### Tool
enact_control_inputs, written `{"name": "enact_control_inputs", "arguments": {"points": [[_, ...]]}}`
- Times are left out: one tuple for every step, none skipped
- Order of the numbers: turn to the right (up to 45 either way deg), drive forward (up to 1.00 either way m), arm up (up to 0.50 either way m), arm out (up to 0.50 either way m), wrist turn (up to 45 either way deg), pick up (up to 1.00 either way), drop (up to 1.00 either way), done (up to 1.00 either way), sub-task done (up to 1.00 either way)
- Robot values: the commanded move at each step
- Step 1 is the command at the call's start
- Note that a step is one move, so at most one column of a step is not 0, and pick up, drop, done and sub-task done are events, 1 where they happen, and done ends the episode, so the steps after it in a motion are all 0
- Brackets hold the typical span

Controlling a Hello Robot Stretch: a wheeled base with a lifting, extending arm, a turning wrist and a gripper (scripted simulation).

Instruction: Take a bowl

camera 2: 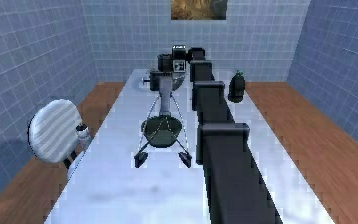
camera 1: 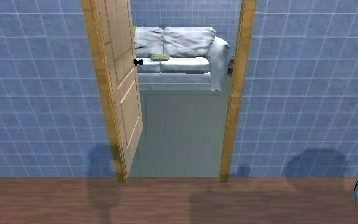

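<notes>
A dark bowl (camera 2: pixel 162 130) shows against the pale worktop (camera 2: pixel 107 185), near its middle, right at the gripper (camera 2: pixel 162 158), between its two thin fingers (camera 2: pixel 140 157). I cannot tell whether the fingers grasp anything. A white striped chair (camera 2: pixel 53 132) stands at the worktop's left edge. In the forward view, an open wooden door (camera 1: pixel 117 80) frames a white sofa (camera 1: pixel 182 55).

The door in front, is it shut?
No, the wooden door stands swung open, and a white sofa shows in the room beyond it.
</notes>
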Motion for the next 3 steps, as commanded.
{"name": "enact_control_inputs", "arguments": {"points": [[0.0, 0.0, 0.0, 0.0, 45.0, 0.0, 0.0, 0.0, 0.0], [0.0, 0.0, 0.0, 0.0, 45.0, 0.0, 0.0, 0.0, 0.0], [0.0, 0.0, 0.0, 0.0, 45.0, 0.0, 0.0, 0.0, 0.0]]}}
